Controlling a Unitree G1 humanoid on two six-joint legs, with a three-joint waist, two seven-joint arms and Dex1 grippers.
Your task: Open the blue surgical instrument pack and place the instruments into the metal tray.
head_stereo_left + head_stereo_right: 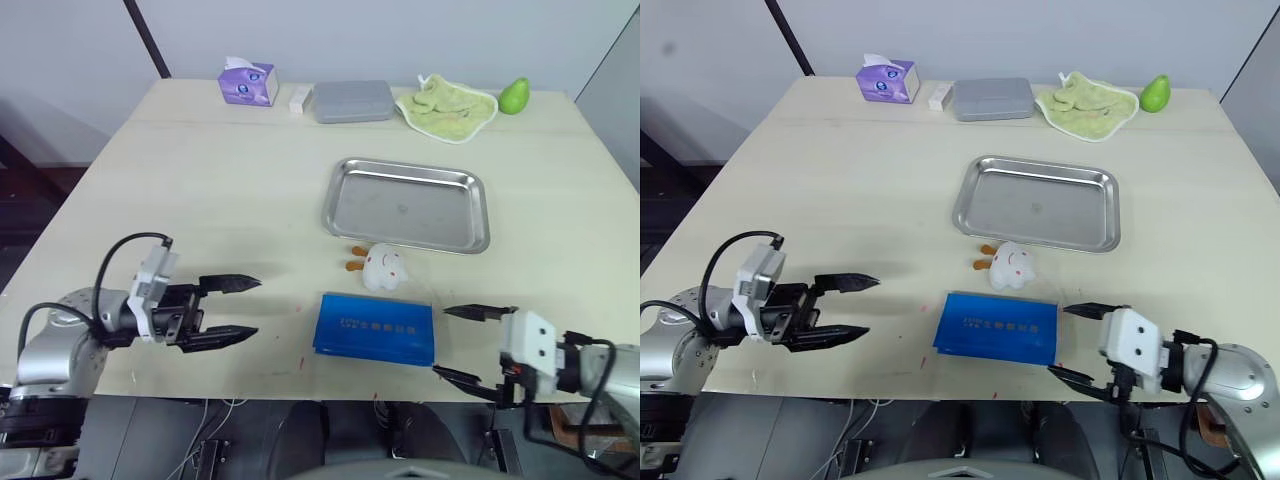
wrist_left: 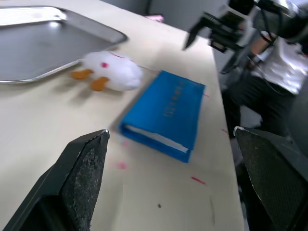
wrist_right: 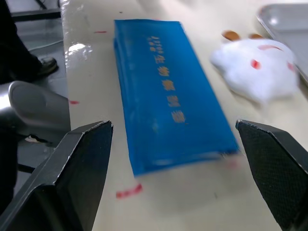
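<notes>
The blue surgical instrument pack (image 1: pixel 374 328) lies folded shut and flat near the table's front edge, pale print on its cover; the instruments are hidden. Behind it, past a small white toy, sits the empty metal tray (image 1: pixel 406 204). My left gripper (image 1: pixel 248 308) hovers open to the left of the pack, a hand's width away, fingers pointing at it. My right gripper (image 1: pixel 458 341) is open just off the pack's right end, one finger over the table and the other at the table's front edge. The pack also lies ahead in the right wrist view (image 3: pixel 168 86) and the left wrist view (image 2: pixel 166 113).
A white plush toy (image 1: pixel 383 267) with orange feet lies between pack and tray. Along the far edge are a purple tissue box (image 1: pixel 248 83), a grey flat box (image 1: pixel 352 101), a green cloth (image 1: pixel 446 107) and a green pear (image 1: pixel 514 96). A person stands beyond the table's front edge.
</notes>
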